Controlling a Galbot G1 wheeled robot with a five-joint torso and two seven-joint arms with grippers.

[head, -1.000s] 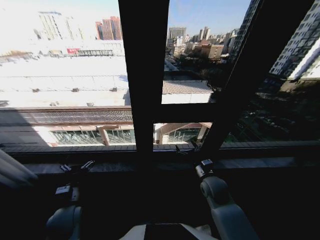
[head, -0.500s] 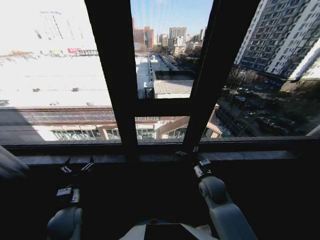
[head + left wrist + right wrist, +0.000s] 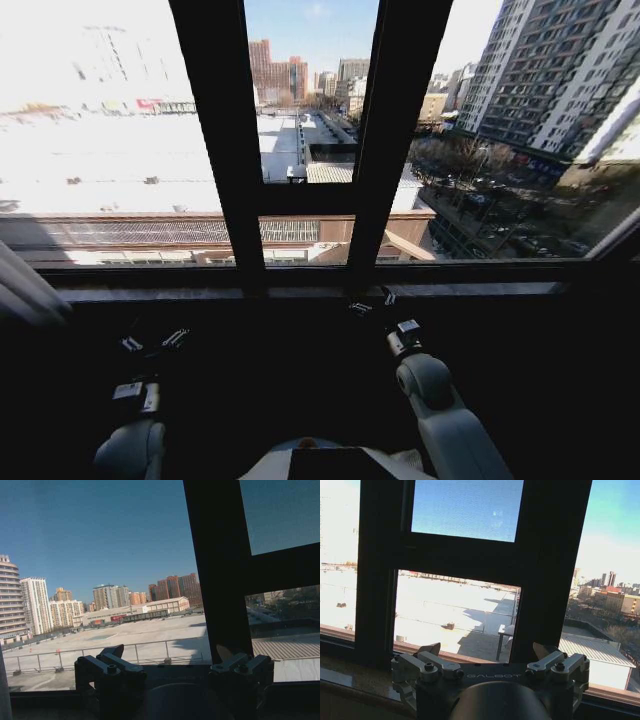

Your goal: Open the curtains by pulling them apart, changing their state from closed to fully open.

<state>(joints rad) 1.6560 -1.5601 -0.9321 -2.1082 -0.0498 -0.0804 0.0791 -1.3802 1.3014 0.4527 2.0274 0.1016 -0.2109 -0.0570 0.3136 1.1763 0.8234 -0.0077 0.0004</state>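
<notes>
Head view looks down past both arms to a wide window with the city bright behind it. The curtains are drawn well off the glass: one bunch of white pleats (image 3: 25,290) sits at the left edge of the frame, about mid-height, and a pale sliver (image 3: 622,228) slants at the right edge, which I take to be the other panel, though I can't be sure.

The left gripper (image 3: 152,342) hangs low in the lower left, below the sill (image 3: 480,290), fingers spread apart and holding nothing. The right gripper (image 3: 372,303) sits just right of centre, up near the sill, also spread and empty. The wrist views agree: the left one shows its fingers (image 3: 112,665) wide apart against the sill and the pale rooftop, the right one shows its own (image 3: 422,662) parted in front of the frame bars (image 3: 550,570).

By my reckoning the pulling is all but done. If any tidying remains, it would be best to reach toward the fabric at the left edge, close on a fold rather than a single pleat, and draw sideways along the window, not downward, so nothing strains at the top.

Counted: two grippers, one curtain bunch plainly seen plus one likely sliver, two upright frame bars in the middle, one sill.
</notes>
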